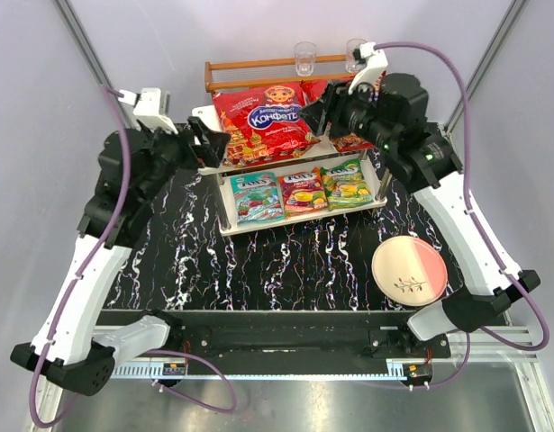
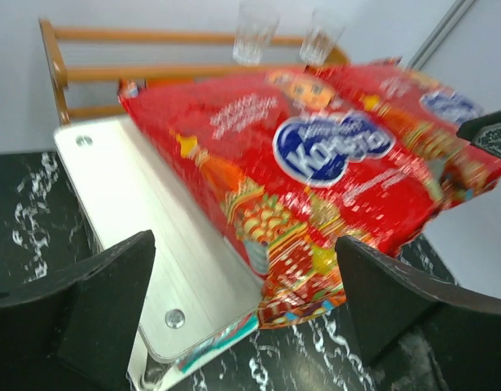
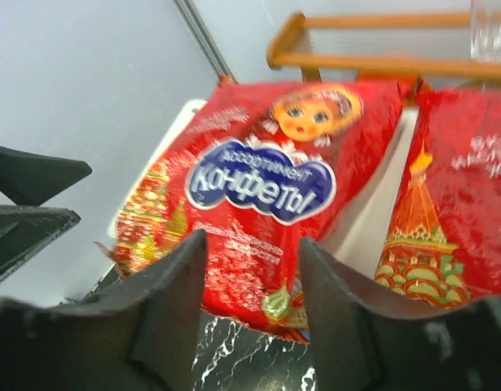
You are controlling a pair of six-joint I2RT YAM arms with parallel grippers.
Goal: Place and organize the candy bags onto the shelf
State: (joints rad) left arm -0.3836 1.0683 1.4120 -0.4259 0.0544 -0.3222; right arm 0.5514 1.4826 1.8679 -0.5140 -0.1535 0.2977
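Top external: black marbled table, grey walls; left fingers wide, right fingers half-parted, both empty.

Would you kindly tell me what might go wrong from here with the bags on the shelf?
The left red bag overhangs the shelf's front edge and may slide off. The open left gripper and right gripper flank that bag closely, so withdrawing could snag it. The right arm is near a glass and might knock it.

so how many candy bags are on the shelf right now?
5. Top tier: one large red bag at left, a second large red bag at right, partly behind the right arm. Lower tier, left to right: teal bag, red-orange bag, green-yellow bag.
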